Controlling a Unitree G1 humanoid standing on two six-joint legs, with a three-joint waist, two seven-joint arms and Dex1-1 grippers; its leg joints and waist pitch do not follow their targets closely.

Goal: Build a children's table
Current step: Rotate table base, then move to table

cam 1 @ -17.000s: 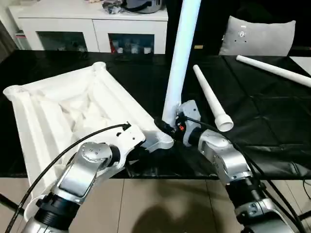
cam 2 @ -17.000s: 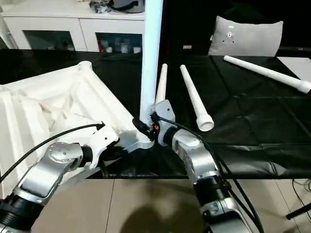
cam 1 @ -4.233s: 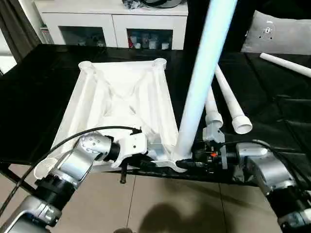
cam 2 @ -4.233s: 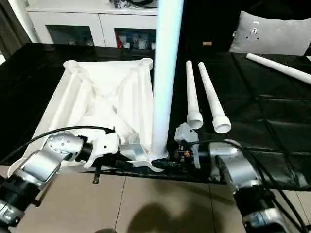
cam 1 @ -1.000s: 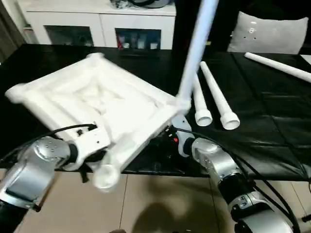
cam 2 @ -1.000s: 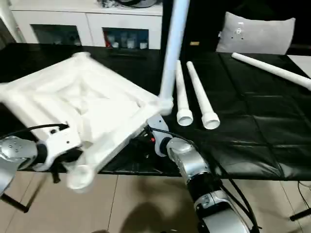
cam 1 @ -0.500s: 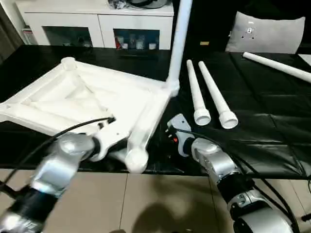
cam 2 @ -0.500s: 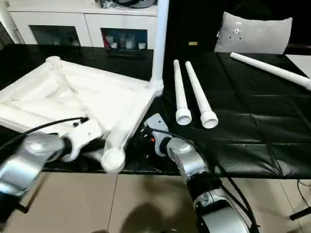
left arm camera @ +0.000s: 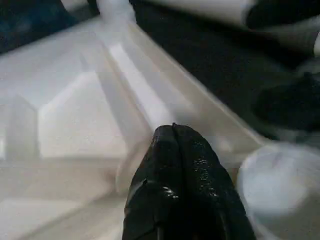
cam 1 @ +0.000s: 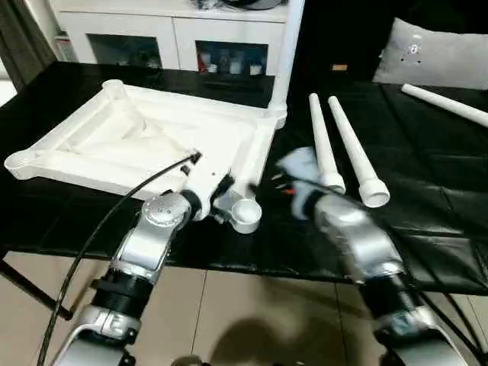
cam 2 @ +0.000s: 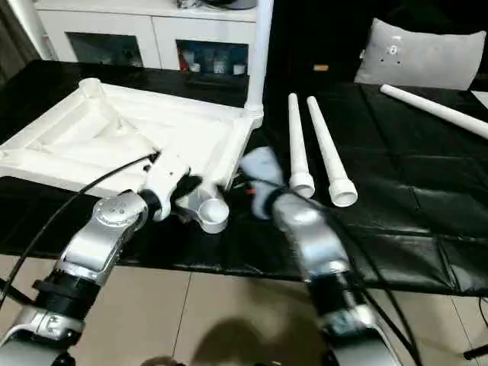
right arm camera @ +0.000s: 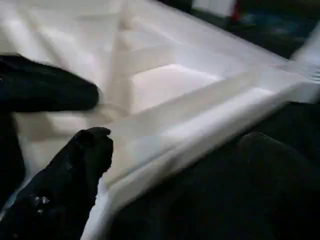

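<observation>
Rotation of the white ribbed plastic tabletop (cam 1: 152,145) had finished; it lay underside-up with its fitted leg (cam 1: 286,46) at the far corner. Left gripper (cam 2: 183,191), pressed together, held nothing over the near corner; right gripper (right arm camera: 75,165) stood spread, empty beside the tabletop.

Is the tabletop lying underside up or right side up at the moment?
Underside up. The tabletop lies flat on the black table with its ribs and open corner socket facing up, and one leg stands from its far corner.
</observation>
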